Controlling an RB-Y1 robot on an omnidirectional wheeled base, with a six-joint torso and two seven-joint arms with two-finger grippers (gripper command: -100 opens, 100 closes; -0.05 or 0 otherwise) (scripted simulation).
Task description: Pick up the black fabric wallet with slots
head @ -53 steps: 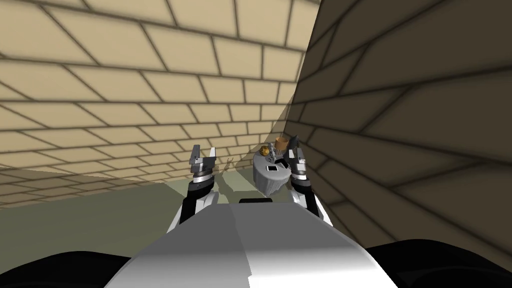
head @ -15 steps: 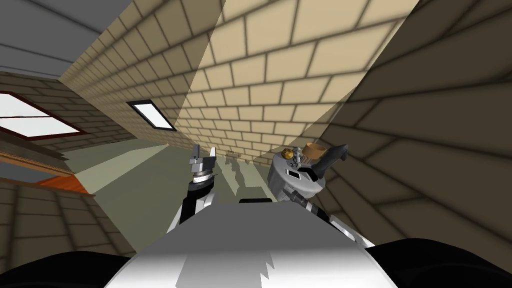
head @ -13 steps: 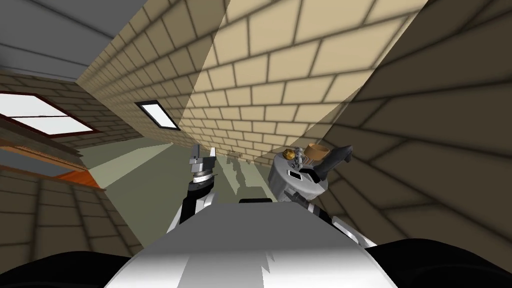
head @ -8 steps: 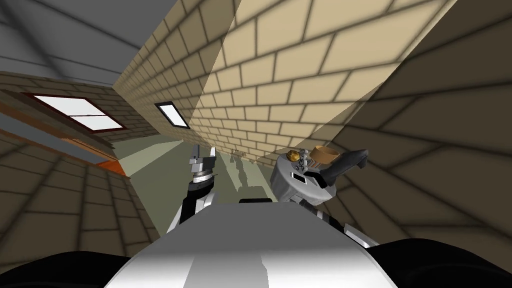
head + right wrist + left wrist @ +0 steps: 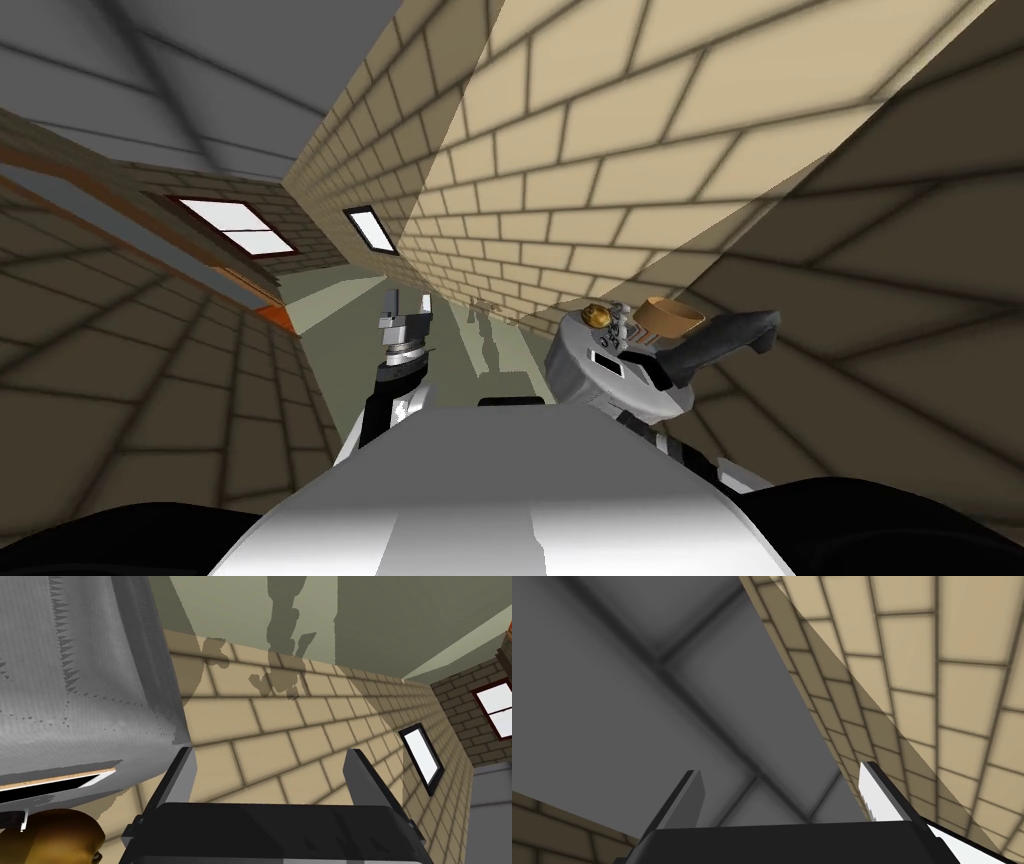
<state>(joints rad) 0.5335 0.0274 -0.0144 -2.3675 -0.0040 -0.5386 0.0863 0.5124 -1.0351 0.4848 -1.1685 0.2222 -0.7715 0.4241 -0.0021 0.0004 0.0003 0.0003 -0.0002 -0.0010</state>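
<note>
You have the right gripper point(image 5: 270, 773) spread wide, nothing between its fingers, out beyond the round grey table point(image 5: 570, 378); the black-rimmed wallet point(image 5: 608, 366) lies flat on top, outside the fingers, near a gold ball point(image 5: 598, 316); left gripper point(image 5: 408, 303) spread, well apart.

Right gripper point(image 5: 268, 753) spread beside grey table point(image 5: 75, 676), facing brick wall point(image 5: 280, 726)

Matt brick walls point(image 5: 600, 150) frame a dull grey table point(image 5: 575, 385).
The tan walls show dark joints and no sheen; a gold ball point(image 5: 597, 316) gleams like polished metal; the right gripper point(image 5: 269, 753) has smooth, matt grey fingers.
</note>
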